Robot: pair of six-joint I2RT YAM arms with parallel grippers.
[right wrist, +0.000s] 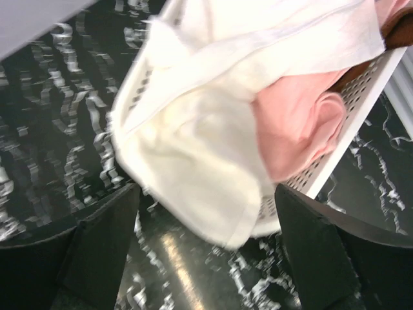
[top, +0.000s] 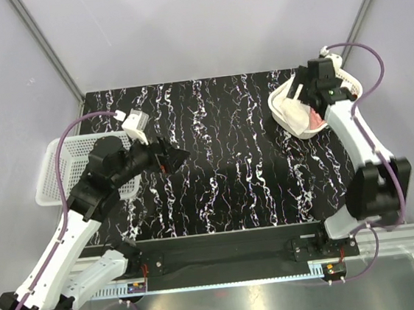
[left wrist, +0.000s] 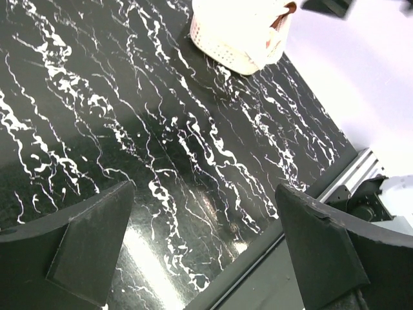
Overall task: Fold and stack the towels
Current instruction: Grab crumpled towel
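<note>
A white basket (top: 286, 114) at the back right of the black marbled table holds towels. In the right wrist view a cream towel (right wrist: 193, 155) hangs over the basket rim (right wrist: 361, 103) and a pink towel (right wrist: 297, 123) lies beside it inside. My right gripper (right wrist: 206, 258) is open and empty, hovering above the basket's edge (top: 311, 88). My left gripper (top: 169, 157) is open and empty above the left middle of the table; its view (left wrist: 203, 252) shows bare table between the fingers and the basket (left wrist: 239, 32) far off.
An empty white mesh tray (top: 57, 171) sits at the left edge, partly under my left arm. A metal rail (top: 225, 253) runs along the table's near edge. Grey walls enclose the back and sides.
</note>
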